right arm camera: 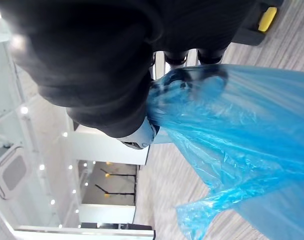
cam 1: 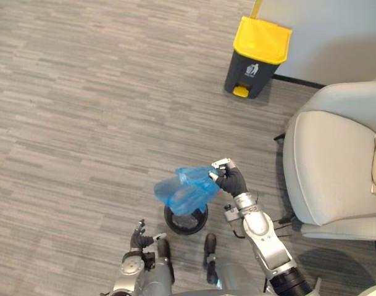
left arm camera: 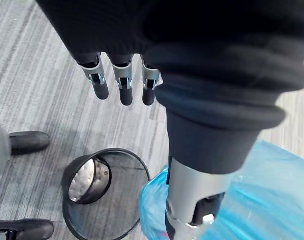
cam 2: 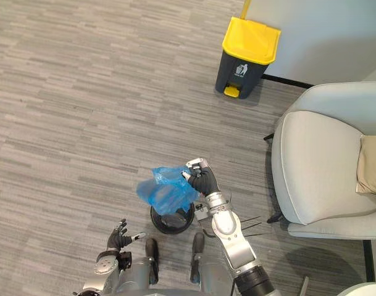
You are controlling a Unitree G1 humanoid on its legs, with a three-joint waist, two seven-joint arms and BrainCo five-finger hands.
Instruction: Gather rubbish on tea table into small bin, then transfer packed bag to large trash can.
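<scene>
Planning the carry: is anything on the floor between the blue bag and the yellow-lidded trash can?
Nothing visible. Bare floor lies between the blue bag in the right hand and the trash can; the armchair stands to the right of that path.

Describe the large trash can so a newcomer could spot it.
Start at the pale armchair on the right. Past it, by the wall, stands the trash can. Unlike the round black bin under the blue bag, it has a yellow lid.
</scene>
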